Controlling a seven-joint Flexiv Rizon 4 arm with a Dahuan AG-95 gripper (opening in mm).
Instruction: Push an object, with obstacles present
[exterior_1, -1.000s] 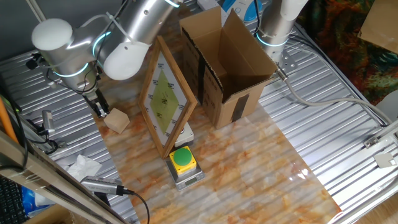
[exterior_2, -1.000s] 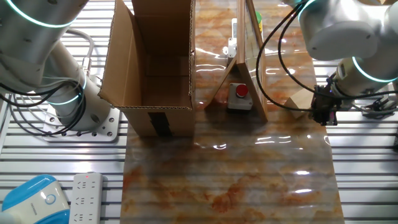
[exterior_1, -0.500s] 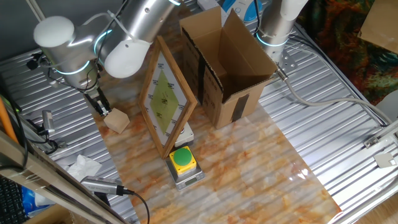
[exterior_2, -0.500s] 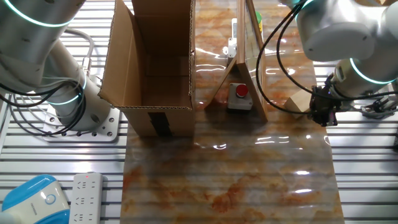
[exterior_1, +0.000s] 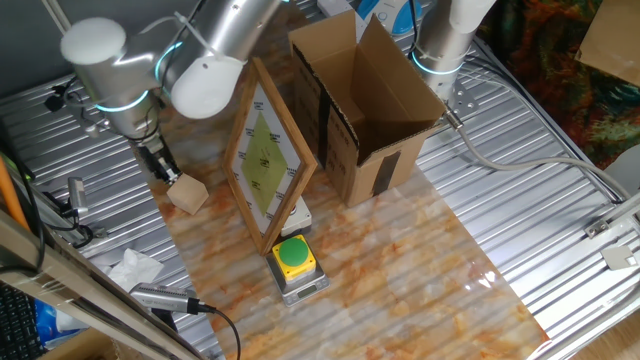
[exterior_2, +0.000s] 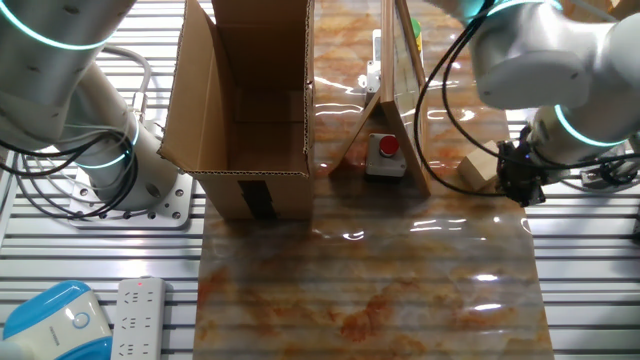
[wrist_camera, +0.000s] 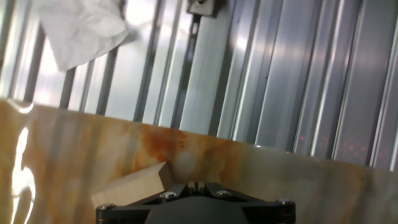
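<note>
Showing cube: wooden cube (exterior_1: 187, 194) touching the gripper (exterior_1: 168, 179) tip, on its board-ward side.
Arm: hanging near-vertical, fingertips low.
Fingers: closed together, empty.

Ribbed metal table (exterior_1: 560, 150), orange marbled mat (exterior_1: 400, 270), crumpled white tissue (exterior_1: 133, 266), power strip (exterior_2: 138, 315)

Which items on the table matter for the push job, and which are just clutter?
Job: wooden cube; hand next to it; obstacles: cardboard box, framed board, yellow push-button.

Clutter: crumpled tissue, power strip, blue-white device, second arm's base.
</note>
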